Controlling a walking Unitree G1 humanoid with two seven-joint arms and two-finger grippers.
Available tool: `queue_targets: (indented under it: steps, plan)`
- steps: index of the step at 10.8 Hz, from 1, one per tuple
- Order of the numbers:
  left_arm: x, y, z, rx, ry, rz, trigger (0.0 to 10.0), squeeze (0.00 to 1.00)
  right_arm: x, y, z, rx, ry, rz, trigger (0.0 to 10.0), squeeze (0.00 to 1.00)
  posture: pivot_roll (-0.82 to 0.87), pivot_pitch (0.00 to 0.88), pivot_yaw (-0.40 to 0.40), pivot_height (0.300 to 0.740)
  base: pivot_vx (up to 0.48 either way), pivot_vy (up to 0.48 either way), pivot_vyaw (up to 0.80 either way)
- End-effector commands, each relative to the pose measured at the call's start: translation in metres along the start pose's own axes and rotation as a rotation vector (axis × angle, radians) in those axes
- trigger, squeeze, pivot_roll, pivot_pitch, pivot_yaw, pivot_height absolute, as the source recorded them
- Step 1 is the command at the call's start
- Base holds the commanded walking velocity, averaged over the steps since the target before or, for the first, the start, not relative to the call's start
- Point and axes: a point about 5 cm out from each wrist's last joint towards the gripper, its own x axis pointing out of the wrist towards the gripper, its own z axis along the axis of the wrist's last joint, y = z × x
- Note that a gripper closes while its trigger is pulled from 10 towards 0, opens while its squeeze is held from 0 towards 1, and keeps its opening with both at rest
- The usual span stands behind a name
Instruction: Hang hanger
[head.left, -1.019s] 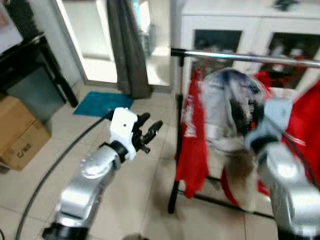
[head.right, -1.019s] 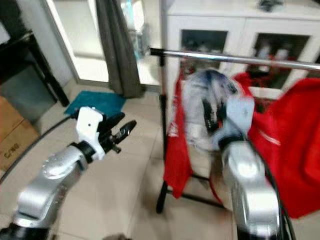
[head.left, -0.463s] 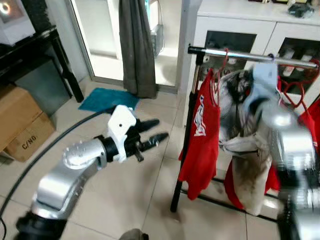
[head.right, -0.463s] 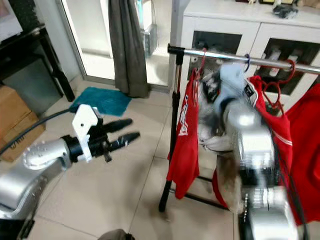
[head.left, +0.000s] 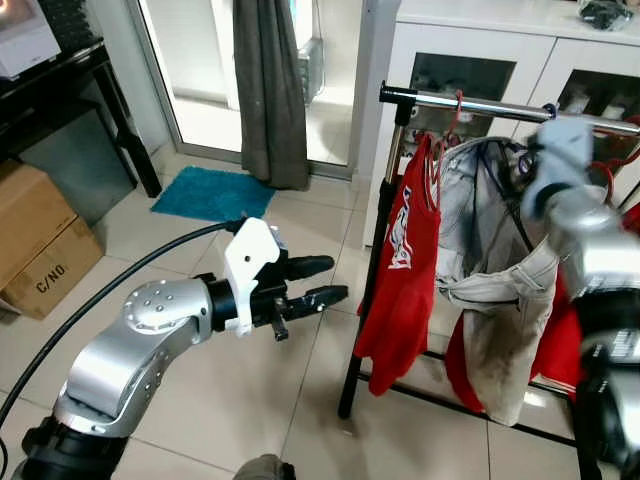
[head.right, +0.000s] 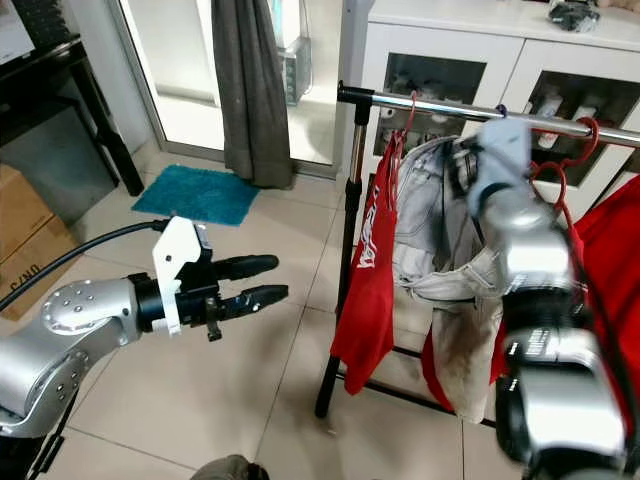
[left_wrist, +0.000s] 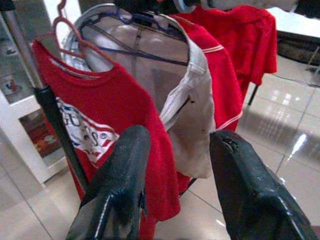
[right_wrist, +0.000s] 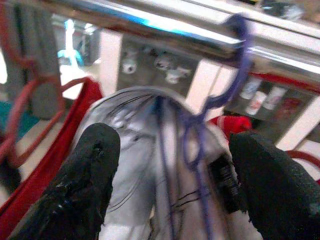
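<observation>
Two end effectors are in front of you. Your right end effector is raised at about 2 o'clock by the chrome rail, its black fingers spread wide with nothing between them. Just past the fingers, the purple hanger has its hook over the rail, and the pale grey garment hangs from it. That garment sits between a red shirt at the rail's left end and more red clothing toward 3 o'clock. Your left end effector is held out over the tiled floor at about 10 o'clock, well apart from the rack, fingers parted and empty. Beyond it a teal mat lies near a grey curtain.
</observation>
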Motion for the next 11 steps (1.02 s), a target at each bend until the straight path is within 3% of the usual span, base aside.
queue_targets:
  steps: [1, 3, 5, 6, 7, 10, 11]
  plan:
    - [0.002, 0.0, 0.001, 0.005, 0.007, -0.024, 10.0, 0.0, 0.003, -0.008, -0.001, 0.023, -0.002, -0.02, 10.0, 0.0, 0.03, 0.0, 0.062, 0.723, 0.0, 0.0, 0.0]
    - [0.003, -0.002, 0.0, 0.005, 0.012, -0.048, 10.0, 0.0, 0.007, -0.007, -0.003, 0.101, -0.013, 0.036, 10.0, 0.0, 0.03, 0.0, 0.072, 0.723, 0.0, 0.0, 0.0]
    - [0.004, 0.0, 0.001, 0.005, 0.011, -0.052, 10.0, 0.0, 0.012, -0.008, -0.003, 0.121, -0.005, 0.057, 10.0, 0.0, 0.03, 0.0, 0.072, 0.723, 0.0, 0.0, 0.0]
    - [0.003, -0.002, 0.0, 0.0, 0.013, -0.051, 10.0, 0.0, 0.014, -0.007, -0.004, 0.119, 0.005, 0.071, 4.7, 0.0, 0.04, 0.0, 0.07, 0.723, 0.0, 0.0, 0.0]
    - [0.002, -0.003, -0.001, -0.005, 0.016, -0.05, 10.0, 0.0, 0.015, -0.007, -0.005, 0.121, 0.012, 0.076, 3.8, 0.0, 0.04, 0.0, 0.069, 0.723, 0.0, 0.0, 0.0]
    - [-0.001, -0.007, -0.004, -0.02, 0.032, -0.04, 10.0, 0.0, 0.017, -0.011, -0.006, 0.124, 0.038, 0.054, 3.6, 0.0, 0.06, 0.004, 0.062, 0.723, 0.0, 0.0, 0.0]
    - [-0.002, -0.008, -0.004, -0.022, 0.035, -0.037, 10.0, 0.0, 0.017, -0.013, -0.006, 0.132, 0.036, 0.042, 4.0, 0.0, 0.07, 0.013, 0.063, 0.723, 0.0, 0.0, 0.0]
